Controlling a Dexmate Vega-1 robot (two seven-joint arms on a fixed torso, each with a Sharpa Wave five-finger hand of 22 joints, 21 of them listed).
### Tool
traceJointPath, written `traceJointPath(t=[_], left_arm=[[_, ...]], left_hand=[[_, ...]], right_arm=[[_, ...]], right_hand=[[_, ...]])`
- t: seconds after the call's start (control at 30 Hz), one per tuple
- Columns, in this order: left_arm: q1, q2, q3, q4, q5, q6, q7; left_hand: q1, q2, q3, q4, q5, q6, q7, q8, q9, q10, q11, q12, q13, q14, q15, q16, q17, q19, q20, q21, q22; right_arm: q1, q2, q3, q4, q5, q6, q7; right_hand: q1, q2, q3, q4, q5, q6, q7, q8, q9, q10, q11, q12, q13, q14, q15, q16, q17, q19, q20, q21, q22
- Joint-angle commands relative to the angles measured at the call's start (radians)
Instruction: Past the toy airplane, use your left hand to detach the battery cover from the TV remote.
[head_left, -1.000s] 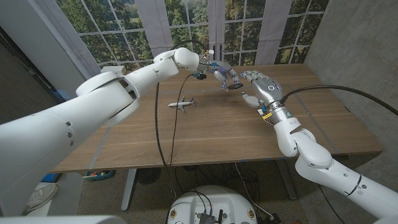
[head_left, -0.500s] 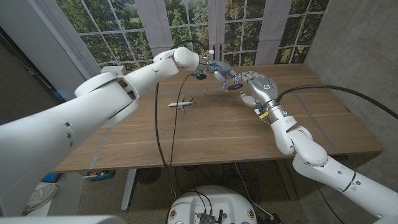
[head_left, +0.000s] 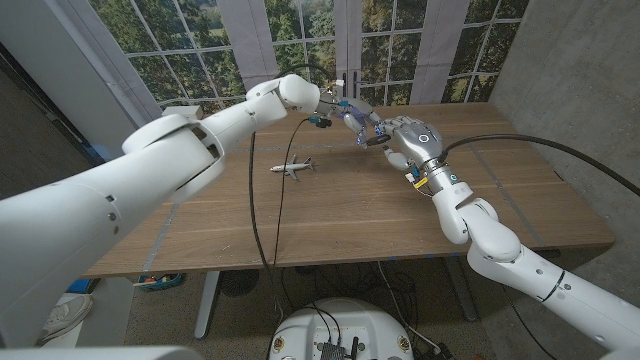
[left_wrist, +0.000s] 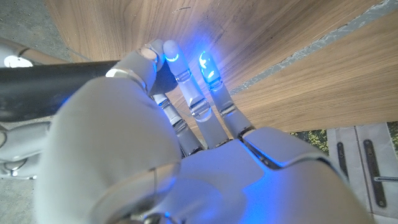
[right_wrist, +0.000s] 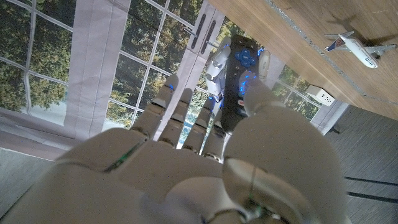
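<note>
Hands meet above the far middle of the table in the head view: the left hand and the right hand close together around the dark remote, raised off the wood. The plane sits on the table nearer and to the left of them, well apart. Who holds the remote is hard to tell here.

Left wrist view: the left hand has its fingers stretched out side by side, tips lit blue, with the thumb curled in against a dark piece; whether it grips that piece I cannot tell.

Right wrist view: the right hand, still part open, reaches for the remote, button face towards the camera. The left hand holds the remote's far end. The plane rests on the table beyond.
</note>
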Motion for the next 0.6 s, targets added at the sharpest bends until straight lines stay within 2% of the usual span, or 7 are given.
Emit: traceJointPath(t=[0.03,0.1,0.17,0.3,0.33,0.4,0.6], left_arm=[[-0.008,-0.009,0.001,0.029,-0.006,-0.017,-0.009],[-0.008,-0.010,0.001,0.033,-0.007,-0.018,-0.012],[-0.009,-0.010,0.002,0.035,-0.006,-0.020,-0.012],[-0.008,-0.010,0.003,0.036,-0.008,-0.021,-0.018],[-0.008,-0.010,0.003,0.036,-0.009,-0.020,-0.020],[-0.008,-0.010,0.003,0.037,-0.010,-0.018,-0.023],[-0.001,-0.003,0.001,0.017,-0.015,-0.003,-0.033]], left_hand=[[-0.004,0.007,0.017,0.009,0.007,0.263,0.255,-0.004,0.007,0.426,0.149,0.021,0.359,0.000,-0.025,-0.001,0.004,-0.007,-0.054,0.013,-0.001],[-0.005,0.007,0.017,0.009,0.008,0.264,0.256,-0.005,0.007,0.426,0.151,0.020,0.362,0.000,-0.025,-0.002,0.005,-0.009,-0.053,0.016,-0.004],[-0.005,0.007,0.018,0.009,0.008,0.263,0.255,-0.006,0.007,0.427,0.150,0.018,0.360,0.000,-0.025,-0.003,0.006,-0.011,-0.053,0.019,-0.006],[-0.005,0.006,0.019,0.009,0.009,0.265,0.256,-0.007,0.008,0.427,0.148,0.016,0.362,0.001,-0.025,-0.004,0.008,-0.010,-0.053,0.024,-0.009],[-0.006,0.006,0.019,0.010,0.009,0.265,0.256,-0.008,0.008,0.429,0.149,0.015,0.361,0.001,-0.025,-0.004,0.008,-0.012,-0.054,0.024,-0.010],[-0.006,0.006,0.019,0.009,0.009,0.265,0.259,-0.009,0.009,0.427,0.151,0.015,0.363,0.002,-0.025,-0.005,0.009,-0.013,-0.053,0.026,-0.012],[-0.007,0.006,0.021,0.010,0.010,0.265,0.257,-0.011,0.012,0.427,0.151,0.011,0.365,0.003,-0.025,-0.007,0.012,-0.016,-0.054,0.035,-0.019]], right_arm=[[0.015,0.012,-0.005,0.033,-0.001,0.040,-0.056],[0.013,0.013,-0.004,0.038,-0.002,0.046,-0.078],[0.011,0.015,-0.005,0.044,-0.009,0.051,-0.105],[0.006,0.021,-0.004,0.061,-0.014,0.068,-0.177],[0.004,0.023,-0.004,0.068,-0.014,0.076,-0.203],[0.001,0.026,-0.001,0.076,-0.010,0.088,-0.241],[-0.014,0.029,0.009,0.079,0.033,0.127,-0.300]], right_hand=[[0.011,0.021,-0.031,-0.006,-0.005,0.105,0.000,0.029,0.004,0.058,-0.002,0.022,0.016,0.015,-0.171,0.036,0.035,0.017,-0.009,0.010,0.007],[0.016,0.027,-0.045,-0.006,-0.008,0.146,0.003,0.040,0.005,0.087,-0.002,0.033,0.023,0.029,-0.172,0.053,0.049,0.024,-0.013,0.015,0.007],[0.020,0.030,-0.065,-0.006,-0.015,0.165,-0.011,0.042,0.007,0.134,-0.003,0.052,0.034,0.060,-0.174,0.083,0.069,0.032,-0.018,0.020,0.008],[0.036,0.041,-0.103,-0.004,-0.025,0.264,-0.001,0.080,0.015,0.223,0.001,0.091,0.064,0.112,-0.182,0.139,0.112,0.049,-0.032,0.034,0.010],[0.046,0.043,-0.112,-0.007,-0.026,0.298,0.000,0.094,0.017,0.262,0.003,0.109,0.075,0.130,-0.186,0.157,0.127,0.052,-0.040,0.039,0.011],[0.071,0.056,-0.118,-0.009,-0.027,0.392,-0.001,0.133,0.019,0.327,0.005,0.138,0.096,0.172,-0.191,0.182,0.149,0.067,-0.052,0.051,0.013],[0.108,0.047,-0.124,-0.016,-0.019,0.459,-0.003,0.158,0.011,0.384,0.005,0.164,0.121,0.221,-0.195,0.202,0.172,0.082,-0.065,0.066,0.014]])
